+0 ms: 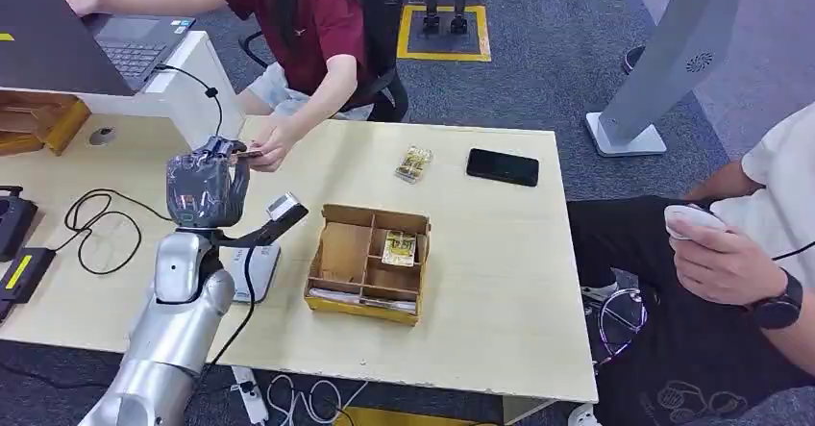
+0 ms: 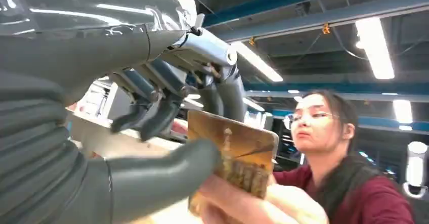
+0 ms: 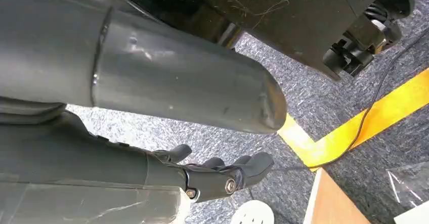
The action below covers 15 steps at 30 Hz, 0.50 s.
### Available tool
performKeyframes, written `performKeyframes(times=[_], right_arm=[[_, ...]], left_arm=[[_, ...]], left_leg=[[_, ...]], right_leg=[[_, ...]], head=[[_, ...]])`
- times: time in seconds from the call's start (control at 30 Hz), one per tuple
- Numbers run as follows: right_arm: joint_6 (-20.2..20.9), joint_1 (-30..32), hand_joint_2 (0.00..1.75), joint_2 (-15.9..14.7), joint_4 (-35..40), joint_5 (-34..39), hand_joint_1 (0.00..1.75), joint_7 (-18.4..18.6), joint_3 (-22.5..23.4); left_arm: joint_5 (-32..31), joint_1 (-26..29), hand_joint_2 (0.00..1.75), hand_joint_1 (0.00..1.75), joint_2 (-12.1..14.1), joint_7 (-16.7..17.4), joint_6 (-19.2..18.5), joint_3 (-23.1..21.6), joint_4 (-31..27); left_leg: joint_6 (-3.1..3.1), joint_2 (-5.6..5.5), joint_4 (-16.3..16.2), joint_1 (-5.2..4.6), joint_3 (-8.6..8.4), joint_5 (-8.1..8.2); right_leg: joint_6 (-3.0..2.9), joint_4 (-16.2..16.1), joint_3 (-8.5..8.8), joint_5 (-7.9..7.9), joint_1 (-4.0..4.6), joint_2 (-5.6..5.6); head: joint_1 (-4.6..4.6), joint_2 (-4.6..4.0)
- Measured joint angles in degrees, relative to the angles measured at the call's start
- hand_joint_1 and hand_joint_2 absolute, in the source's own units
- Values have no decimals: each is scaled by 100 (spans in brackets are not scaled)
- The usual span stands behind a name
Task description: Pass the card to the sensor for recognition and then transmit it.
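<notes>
Left robot hand: raised above the bench at about 9 o'clock of the head view, wrapped in clear film, on a silver arm. In the left wrist view its thick thumb presses one face of the card while the darker fingers curl over the far side; the card is held.

Card: gold-brown, tilted, at the fingertips of the left robot hand. A person's hand touches the same card from 1 o'clock of the robot hand; in the wrist view that hand lies under the card's lower edge.

Right robot hand: hangs over grey carpet beside a yellow floor stripe; fingers apart and lightly bent, holding nothing.

Sensor: pale flat device on the bench, at 5 o'clock just beside the left robot hand; a black cable loops at 8 o'clock.

Cardboard box: open-topped, divided into compartments, at 3 o'clock of the sensor. One rear compartment holds a yellow card pack; flat cards lie along the front strip.

Further out on the bench: a second yellow pack at 12 o'clock of the box, a black phone beside it.

Person in a red top: seated at 12 o'clock behind the bench. Second person: seated at 3 o'clock, holding a white device.
</notes>
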State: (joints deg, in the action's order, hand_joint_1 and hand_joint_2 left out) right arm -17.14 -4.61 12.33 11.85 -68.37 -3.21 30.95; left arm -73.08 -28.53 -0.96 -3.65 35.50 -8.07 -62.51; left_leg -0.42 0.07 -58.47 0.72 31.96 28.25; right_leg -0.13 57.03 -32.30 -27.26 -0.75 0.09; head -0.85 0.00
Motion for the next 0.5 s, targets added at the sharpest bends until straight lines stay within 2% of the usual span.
performKeyframes(times=[0.1, 0.37, 0.5], right_arm=[[-2, 0, 0, 0, 0, 0, 0, 2, 0], [-2, 1, 0, 0, 0, 0, 0, 2, 0], [-6, 1, 0, 0, 0, 0, 0, 9, 0]], left_arm=[[254, 0, 175, 0, -50, -118, -2, 24, -2], [337, 0, 175, 0, -120, -159, -4, 76, 0], [1025, 2, 175, 0, -166, -438, -208, 116, -22]], left_leg=[[0, 0, 0, 0, 0, 0], [0, 0, 0, 1, 0, 0], [0, 0, 0, 0, 0, 0]], right_leg=[[0, 0, 0, 0, 0, 0], [0, 1, 0, 0, 0, 0], [0, 1, 0, 0, 0, 0]], head=[[0, 0], [0, 0], [0, 0]])
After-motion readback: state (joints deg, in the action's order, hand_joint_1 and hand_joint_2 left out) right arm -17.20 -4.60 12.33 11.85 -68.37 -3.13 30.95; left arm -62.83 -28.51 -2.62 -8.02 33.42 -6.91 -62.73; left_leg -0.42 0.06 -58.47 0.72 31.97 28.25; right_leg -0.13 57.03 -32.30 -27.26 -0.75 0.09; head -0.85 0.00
